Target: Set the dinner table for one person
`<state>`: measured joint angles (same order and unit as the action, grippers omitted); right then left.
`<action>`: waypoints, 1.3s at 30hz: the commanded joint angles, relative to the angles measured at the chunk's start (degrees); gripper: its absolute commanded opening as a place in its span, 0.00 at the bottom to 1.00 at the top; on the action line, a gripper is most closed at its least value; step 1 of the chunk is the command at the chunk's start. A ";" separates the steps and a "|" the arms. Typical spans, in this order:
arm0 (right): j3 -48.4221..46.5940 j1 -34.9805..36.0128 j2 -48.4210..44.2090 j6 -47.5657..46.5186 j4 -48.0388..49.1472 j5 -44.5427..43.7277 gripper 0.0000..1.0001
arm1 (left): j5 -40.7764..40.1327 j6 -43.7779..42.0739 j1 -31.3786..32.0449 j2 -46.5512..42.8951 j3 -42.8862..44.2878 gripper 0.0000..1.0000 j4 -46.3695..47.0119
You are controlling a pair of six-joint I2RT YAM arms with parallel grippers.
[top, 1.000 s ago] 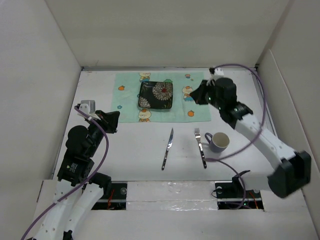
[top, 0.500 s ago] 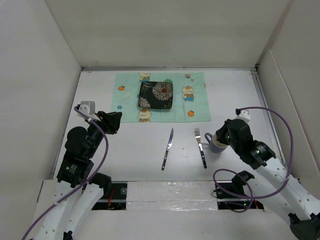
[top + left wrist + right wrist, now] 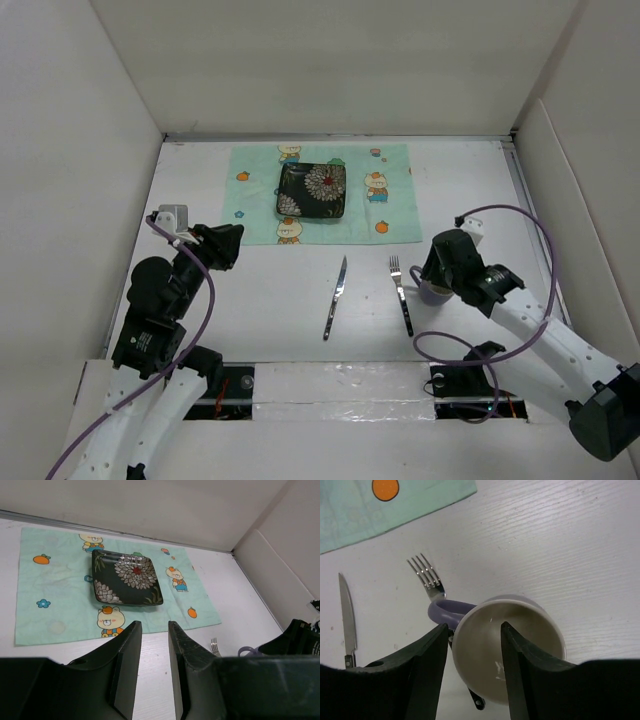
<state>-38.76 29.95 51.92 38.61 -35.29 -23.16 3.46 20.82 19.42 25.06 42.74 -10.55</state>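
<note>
My right tool [image 3: 474, 627]: jaws apart, straddling the purple mug [image 3: 535, 625] wall on the tabletop [image 3: 570, 540]. My left tool [image 3: 154, 626]: slightly apart, empty.

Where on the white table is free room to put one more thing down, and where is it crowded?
Free: the white tabletop between the mint-green cartoon-print mat and the right wall; also the patch between the left gripper and the steel knife. Crowded: the steel fork, the purple mug and the open right gripper sit close together.
</note>
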 commanded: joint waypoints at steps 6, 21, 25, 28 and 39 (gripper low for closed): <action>-0.08 -4.55 3.71 -1.78 7.07 0.65 0.45 | 1.37 -0.52 -0.17 0.69 -0.03 0.26 2.20; -2.45 -6.75 4.16 -4.94 8.91 -2.86 0.00 | 1.19 -0.52 -0.17 1.48 0.06 0.26 2.28; -10.51 -6.22 4.58 -10.30 13.75 -2.16 0.00 | 2.34 -0.60 -0.17 1.66 -0.03 0.26 2.55; -16.76 -6.22 11.95 -14.69 17.88 -0.75 0.00 | 1.46 -0.60 -0.17 1.83 0.06 0.26 2.46; -68.74 -11.67 56.86 -31.82 15.27 8.12 0.00 | 1.72 -0.78 -0.17 1.57 0.06 0.26 2.37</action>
<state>-95.31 19.86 104.62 13.72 -20.53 -16.73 4.51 20.80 19.42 26.55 42.74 -10.55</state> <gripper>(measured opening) 0.069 0.262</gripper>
